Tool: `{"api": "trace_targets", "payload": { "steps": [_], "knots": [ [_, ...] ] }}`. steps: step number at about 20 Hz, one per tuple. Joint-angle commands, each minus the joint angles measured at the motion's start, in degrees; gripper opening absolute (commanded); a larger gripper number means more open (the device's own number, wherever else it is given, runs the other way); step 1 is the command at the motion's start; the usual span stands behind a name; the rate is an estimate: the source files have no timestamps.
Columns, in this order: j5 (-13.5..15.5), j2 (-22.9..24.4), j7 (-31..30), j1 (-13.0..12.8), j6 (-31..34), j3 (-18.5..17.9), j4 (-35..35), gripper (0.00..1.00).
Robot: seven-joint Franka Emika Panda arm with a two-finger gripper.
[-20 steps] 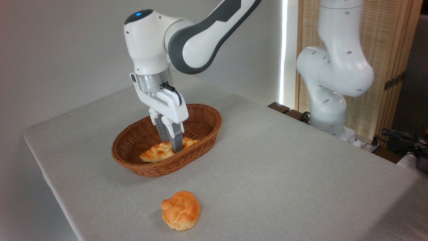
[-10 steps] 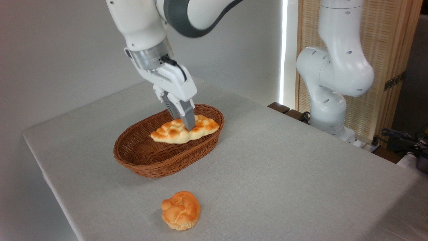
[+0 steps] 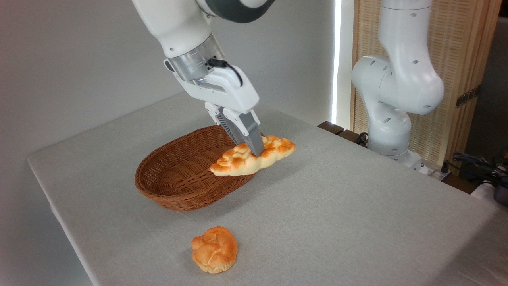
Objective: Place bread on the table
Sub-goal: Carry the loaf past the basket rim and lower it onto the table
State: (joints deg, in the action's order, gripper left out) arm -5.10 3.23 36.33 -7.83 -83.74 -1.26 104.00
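Brown wicker basket [image 3: 178,186] mid-scene; round orange bun [image 3: 214,249] near front; slatted screen [image 3: 460,75] behind, perhaps bamboo.

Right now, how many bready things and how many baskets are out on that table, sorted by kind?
Braided loaves: 1, the bread, held up in the claw over the basket's rim.
Round knotted buns: 1, the bun, lying on the table.
Wicker baskets: 1, the basket, with nothing showing inside.
Total: 3 things.
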Motion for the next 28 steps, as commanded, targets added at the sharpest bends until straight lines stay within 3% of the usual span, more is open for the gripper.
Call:
{"api": "trace_targets", "payload": {
  "steps": [1, 4, 8, 11, 13, 19, 28],
  "knots": [
    [-0.6, 2.1, 1.5, -0.3, 1.3, -5.4, 1.0, 0.36],
    [-0.6, 2.1, 1.6, -0.3, -0.8, -7.9, 3.0, 0.37],
    [-1.1, 2.0, 1.6, -0.3, -7.1, -8.0, 7.9, 0.4],
    [-1.1, 1.9, 1.0, -0.3, -8.9, -8.0, 10.2, 0.6],
    [-1.1, 1.8, -1.1, -0.4, -11.0, -7.7, 11.4, 0.81],
    [-1.1, 1.7, -1.7, -0.5, -12.0, -7.4, 14.6, 0.82],
    [-1.1, 1.6, -1.7, -0.4, -11.8, -7.4, 14.5, 0.91]
  ]
}}
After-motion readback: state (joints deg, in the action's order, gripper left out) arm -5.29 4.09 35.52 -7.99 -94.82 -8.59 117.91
